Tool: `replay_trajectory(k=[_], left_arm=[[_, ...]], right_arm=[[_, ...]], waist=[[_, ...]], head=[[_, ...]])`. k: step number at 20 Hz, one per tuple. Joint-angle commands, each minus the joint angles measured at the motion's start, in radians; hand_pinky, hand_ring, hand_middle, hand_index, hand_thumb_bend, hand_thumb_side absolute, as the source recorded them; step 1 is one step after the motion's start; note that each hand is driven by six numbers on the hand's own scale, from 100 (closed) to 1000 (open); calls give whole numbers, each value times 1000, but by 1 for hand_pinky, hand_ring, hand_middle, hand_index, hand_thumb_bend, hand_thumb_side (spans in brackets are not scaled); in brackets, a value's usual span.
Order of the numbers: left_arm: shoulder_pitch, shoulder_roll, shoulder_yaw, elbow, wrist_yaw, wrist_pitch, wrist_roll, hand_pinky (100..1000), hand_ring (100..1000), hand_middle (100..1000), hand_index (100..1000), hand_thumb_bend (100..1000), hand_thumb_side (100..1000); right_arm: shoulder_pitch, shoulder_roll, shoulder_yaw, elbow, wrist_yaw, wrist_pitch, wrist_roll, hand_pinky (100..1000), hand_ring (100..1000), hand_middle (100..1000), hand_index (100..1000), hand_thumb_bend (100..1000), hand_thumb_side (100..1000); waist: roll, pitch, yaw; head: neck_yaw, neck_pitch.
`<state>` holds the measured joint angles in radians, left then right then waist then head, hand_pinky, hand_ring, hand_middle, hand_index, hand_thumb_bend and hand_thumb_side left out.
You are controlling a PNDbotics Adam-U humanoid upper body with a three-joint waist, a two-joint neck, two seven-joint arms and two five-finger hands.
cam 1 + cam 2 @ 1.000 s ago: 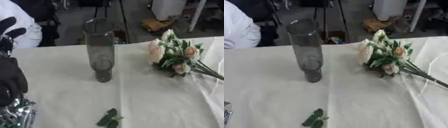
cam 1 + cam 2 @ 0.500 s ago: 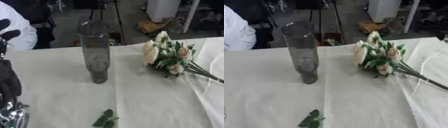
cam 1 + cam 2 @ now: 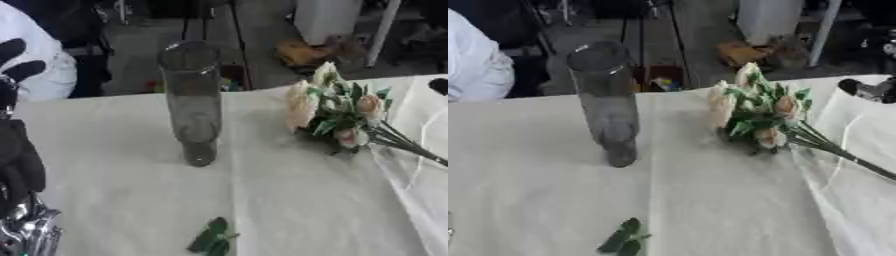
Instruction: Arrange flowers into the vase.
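A tall clear glass vase (image 3: 193, 102) stands upright and empty near the middle of the white-clothed table (image 3: 122, 190). To its right a bunch of cream and pink roses (image 3: 754, 112) lies on its side, green stems (image 3: 846, 157) running toward the right edge. My left hand (image 3: 17, 162) shows at the left edge, black, fingers (image 3: 19, 67) pointing up and relaxed, well away from the vase and holding nothing. A small black and silver part of my right hand (image 3: 870, 90) pokes in at the right edge, just beyond the flowers.
A loose green leaf sprig (image 3: 211, 236) lies on the cloth near the front edge. A sheet of clear wrapping (image 3: 859, 185) covers the table's right side under the stems. Beyond the far edge are a person in white (image 3: 474, 67) and floor clutter.
The whole picture has shifted, so the camera moved; vase, flowers and leaf keep their places. A dark part of the right hand now shows at the right edge.
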<state>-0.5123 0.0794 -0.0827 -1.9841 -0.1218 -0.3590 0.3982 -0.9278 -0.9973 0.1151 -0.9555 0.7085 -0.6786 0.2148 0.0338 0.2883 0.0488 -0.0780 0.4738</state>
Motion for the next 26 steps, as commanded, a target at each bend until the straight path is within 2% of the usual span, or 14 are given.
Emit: replay_trajectory(k=[1,11,17,18,20,26], left_arm=[[-10,10,-4,-16,5,-1,-5,663,728,781,862,369,951],[-9,3,-8,-16,11,1,-11,664,729,782,862,367,951],[-9,2,-7,-16,12,0,-12,664,729,782,862,368,951],[-9,2,-7,-16,12,0,-11,665,730,783,862,367,950],[-10,-2,-7,-16,12,1,-11,665,730,783,862,367,950],[-11,-7,-10,-16,15,2,-14,666,731,784,862,364,952]], right_arm=[[-31,-10,-4,29,43,-11,-4,804,974,903,982,338,881],[-108,86,21,124,120,-39,9,823,982,904,997,367,881],[-107,97,17,146,138,-41,8,827,984,901,1000,377,869],[-106,99,17,148,138,-42,8,815,953,840,990,384,800],[-79,108,16,167,126,-54,3,821,948,826,991,385,772],[-44,115,-3,209,118,-45,7,861,974,819,1000,431,754]], waist=[[-6,-25,2],[-4,-26,6],[-4,-25,5],[-4,-25,5],[-1,-21,6],[4,-16,10]], head=[[0,-3],[-16,-17],[-19,-18],[-20,-19],[-23,-25],[-29,-29]])
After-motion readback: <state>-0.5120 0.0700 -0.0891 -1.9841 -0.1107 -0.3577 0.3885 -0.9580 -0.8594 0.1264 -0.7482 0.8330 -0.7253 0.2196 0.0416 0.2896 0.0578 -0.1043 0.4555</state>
